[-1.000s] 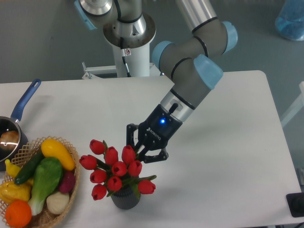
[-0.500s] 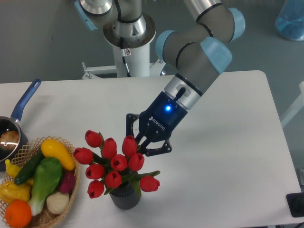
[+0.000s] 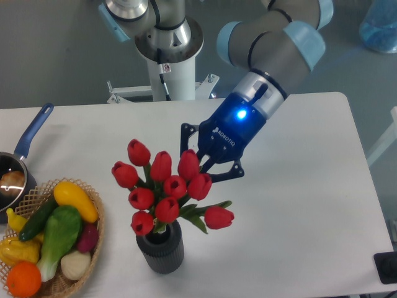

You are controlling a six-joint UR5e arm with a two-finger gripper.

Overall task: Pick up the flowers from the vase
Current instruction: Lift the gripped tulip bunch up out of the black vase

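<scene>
At the far left edge of the white table [image 3: 298, 205], a blue-handled saucepan [image 3: 18, 167] is sitting partly out of view, and just in front of it a wicker basket [image 3: 93, 239] is holding colourful fruit and vegetables, among them a yellow piece, a green one and an orange. To the right of the basket, near the front of the table, the vase [image 3: 160, 246] is standing upright, a dark grey ribbed cylinder. The flowers [image 3: 170, 189], about 9 red tulip buds with green leaves, are spreading wider than the vase, and their lowest buds are sitting just above its mouth; whether the stem ends are inside the mouth is hidden by the leaves. Directly behind the upper right of the bunch, the gripper [image 3: 208, 164] is reaching down from the arm with a blue light glowing on its wrist. The jaws are lying against the rear buds, and though the buds are covering the fingertips, the jaws are clamped on the bunch.
</scene>
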